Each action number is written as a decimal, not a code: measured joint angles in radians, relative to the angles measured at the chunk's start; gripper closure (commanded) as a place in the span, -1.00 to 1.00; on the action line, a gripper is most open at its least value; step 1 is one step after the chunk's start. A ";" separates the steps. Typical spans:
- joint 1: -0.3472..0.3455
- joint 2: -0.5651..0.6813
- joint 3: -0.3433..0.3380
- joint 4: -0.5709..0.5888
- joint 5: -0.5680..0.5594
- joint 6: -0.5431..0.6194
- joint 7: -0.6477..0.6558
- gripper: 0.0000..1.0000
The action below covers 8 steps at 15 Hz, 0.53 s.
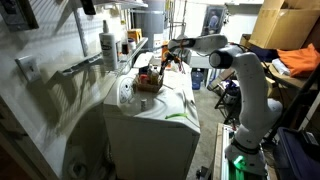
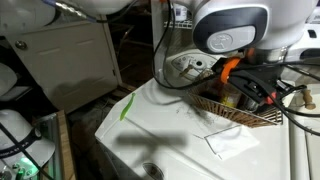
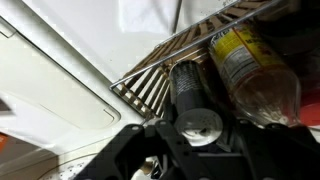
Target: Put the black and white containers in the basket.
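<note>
The brown wicker basket (image 1: 148,82) sits on top of a white appliance (image 1: 150,125); it shows in both exterior views (image 2: 236,116). In the wrist view its woven rim (image 3: 150,88) lies just ahead of my gripper (image 3: 200,138). The black container (image 3: 188,85), a dark tube with a silver cap, lies between my fingers over the basket, and the fingers look shut on it. A clear bottle with a yellow label (image 3: 248,65) lies in the basket beside it. My gripper hangs over the basket (image 1: 163,62) (image 2: 248,90). A white container can be made out.
A white spray bottle (image 1: 108,45) stands on a shelf behind the appliance. Cardboard boxes (image 1: 285,25) and orange cloth (image 1: 302,60) lie at the far side. A white sheet (image 2: 232,143) lies on the appliance lid (image 2: 170,125). Cables hang near the basket (image 2: 285,95).
</note>
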 measured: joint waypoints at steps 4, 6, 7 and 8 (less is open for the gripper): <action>-0.025 0.072 0.040 0.070 0.000 -0.001 -0.116 0.59; -0.033 0.102 0.048 0.097 0.000 -0.006 -0.157 0.59; -0.036 0.116 0.052 0.111 0.000 -0.012 -0.178 0.59; -0.040 0.130 0.057 0.126 0.000 -0.021 -0.196 0.59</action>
